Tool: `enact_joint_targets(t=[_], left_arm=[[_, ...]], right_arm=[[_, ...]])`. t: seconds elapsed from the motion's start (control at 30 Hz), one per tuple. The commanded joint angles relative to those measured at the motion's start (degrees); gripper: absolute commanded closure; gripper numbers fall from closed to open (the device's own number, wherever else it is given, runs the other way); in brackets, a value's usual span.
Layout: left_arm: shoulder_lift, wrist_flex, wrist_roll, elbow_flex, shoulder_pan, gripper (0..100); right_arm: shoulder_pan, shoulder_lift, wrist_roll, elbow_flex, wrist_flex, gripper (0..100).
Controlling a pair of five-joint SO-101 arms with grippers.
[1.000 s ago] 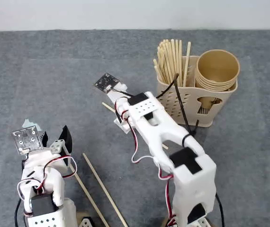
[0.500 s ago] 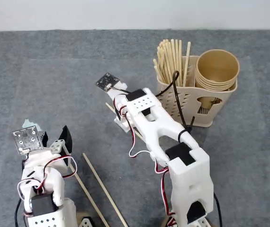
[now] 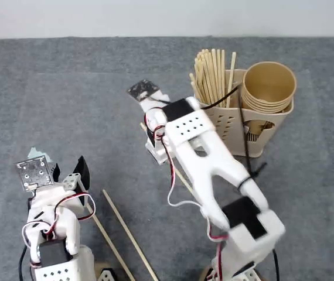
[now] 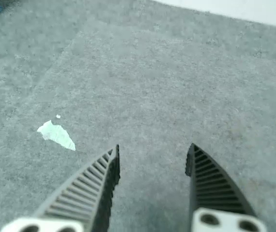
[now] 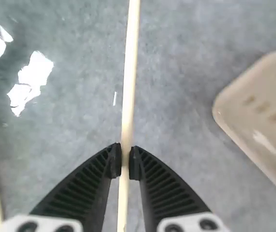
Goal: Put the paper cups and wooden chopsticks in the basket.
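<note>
Your left claw [image 4: 152,164] sits spread apart at 7 o'clock, 2 loose chopsticks [image 3: 126,228] just beside it. Your right claw [image 5: 121,162] is clamped on 1 chopstick [image 5: 130,72]. It likely handles light, stiff and slick, so grip mid-length. The basket [image 3: 228,120] stands at 1 o'clock.

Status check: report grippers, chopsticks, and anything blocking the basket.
Right gripper shut on a chopstick beside the basket. Left gripper open, empty. Paper cups in the basket; two loose chopsticks on the carpet. Nothing seen blocking.
</note>
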Motion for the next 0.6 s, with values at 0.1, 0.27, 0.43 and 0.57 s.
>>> enact_joint_targets(t=[0.1,0.27,0.43,0.57], left_arm=[[-1.05,-1.41,-0.79,-0.40,0.09,78],[-1.05,-1.32,-0.79,-0.31,0.09,78],[-1.05,-1.23,-0.79,-0.31,0.09,78],[-1.05,-1.23,-0.79,-0.31,0.09,78]], right_arm=[[-0.04,-16.22,-3.96,-1.85,3.03,99.1],[0.84,-28.70,-4.57,-1.93,-0.57,99.1],[4.70,-38.73,-4.48,-1.93,-10.07,99.1],[9.71,-42.42,-4.48,-1.85,-18.42,99.1]])
